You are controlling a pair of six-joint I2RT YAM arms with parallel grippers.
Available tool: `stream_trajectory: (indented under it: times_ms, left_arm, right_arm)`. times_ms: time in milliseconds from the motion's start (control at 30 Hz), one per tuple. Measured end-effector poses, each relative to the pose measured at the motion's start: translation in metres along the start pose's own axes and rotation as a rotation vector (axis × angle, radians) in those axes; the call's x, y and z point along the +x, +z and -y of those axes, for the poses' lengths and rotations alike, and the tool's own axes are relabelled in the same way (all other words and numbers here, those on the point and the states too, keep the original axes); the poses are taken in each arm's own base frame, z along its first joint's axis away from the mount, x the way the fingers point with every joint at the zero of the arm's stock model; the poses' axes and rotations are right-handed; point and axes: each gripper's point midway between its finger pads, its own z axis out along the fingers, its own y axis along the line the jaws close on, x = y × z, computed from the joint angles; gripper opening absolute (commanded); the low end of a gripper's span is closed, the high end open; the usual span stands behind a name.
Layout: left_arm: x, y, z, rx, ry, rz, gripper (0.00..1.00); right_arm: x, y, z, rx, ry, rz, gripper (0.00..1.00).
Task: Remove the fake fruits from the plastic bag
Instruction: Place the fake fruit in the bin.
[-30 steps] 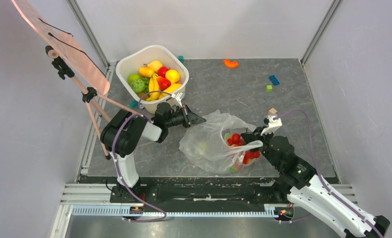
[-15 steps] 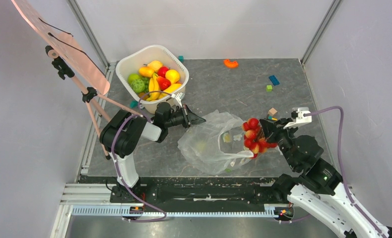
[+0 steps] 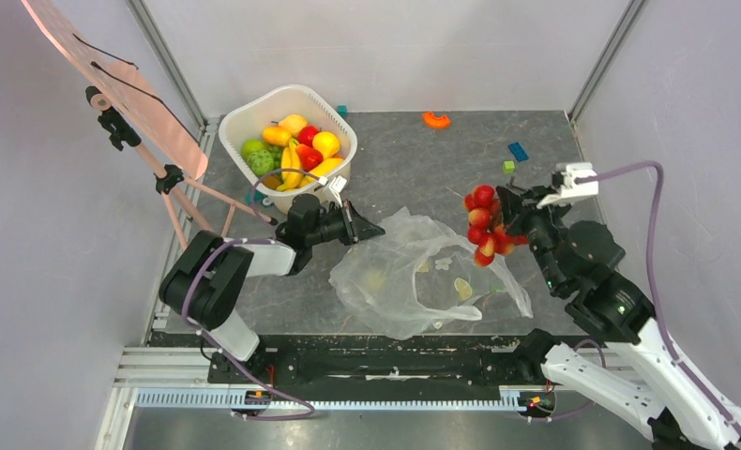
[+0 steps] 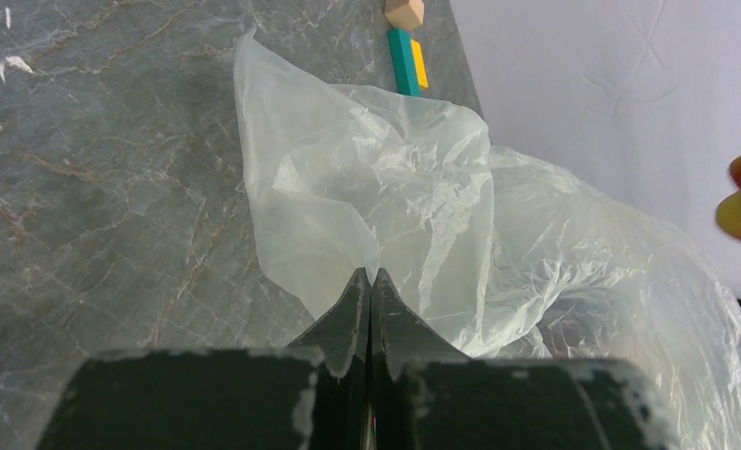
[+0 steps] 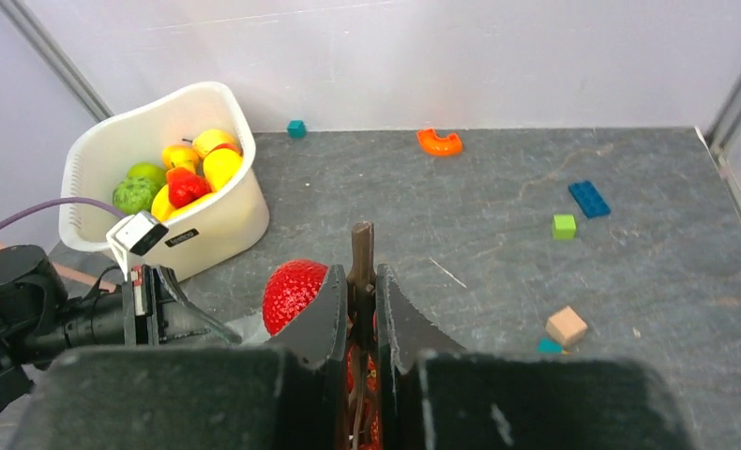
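Bunch of small glossy red plastic grapes point(image 3: 485, 225) hangs long axis vertical under the right claw point(image 5: 362, 281), which is clamped on its brown stem point(image 5: 361, 246). Thin clear crinkly plastic bag point(image 3: 414, 272) lies below and to that claw's left (pale pieces point(image 3: 462, 289) inside), its edge pinched in the closed left claw point(image 4: 370, 281).

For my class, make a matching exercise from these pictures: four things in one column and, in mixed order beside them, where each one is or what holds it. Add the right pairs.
Things
1. grape bunch
2. plastic bag
3. white tub
4. orange arch

Places and states
A. lies alone near the far edge of the table
B. hangs by its stem from the right gripper
C. stands at the far left corner
D. pinched at its edge by the left gripper

Pairs: 1-B, 2-D, 3-C, 4-A
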Motion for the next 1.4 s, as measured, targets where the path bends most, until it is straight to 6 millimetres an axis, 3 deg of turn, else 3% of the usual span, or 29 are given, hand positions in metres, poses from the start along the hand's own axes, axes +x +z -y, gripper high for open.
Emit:
stream_trajectory:
  times_ms: [100,233,467,767,933,1200,1400]
  left_arm:
    - [0.005,-0.006,0.002,-0.025,0.028,0.012,0.02]
    - [0.017,-0.017,-0.009,-0.08,0.02,0.029,0.02]
    - [0.04,-0.04,-0.026,-0.151,-0.009,0.049,0.02]
    - [0.031,-0.064,-0.012,-0.155,0.011,0.162,0.02]
    - [0.027,-0.071,-0.018,-0.199,0.011,0.211,0.02]
    - [0.032,-0.073,-0.029,-0.24,-0.008,0.207,0.02]
    - [0.041,-0.073,-0.039,-0.261,-0.024,0.19,0.02]
  right_arm:
    - [-0.004,0.017,-0.018,-0.039,-0.042,-0.016,0.0]
    - [-0.001,0.049,-0.049,-0.111,-0.115,-0.051,0.0]
    - [0.029,0.113,-0.103,-0.225,-0.224,-0.121,0.0]
    - [0.046,0.222,-0.198,-0.392,-0.261,-0.118,0.0]
    - [0.063,0.284,-0.251,-0.479,-0.245,-0.065,0.0]
    - [0.129,0.335,-0.293,-0.579,-0.159,0.008,0.0]
    - [0.138,0.363,-0.32,-0.623,-0.013,0.139,0.0]
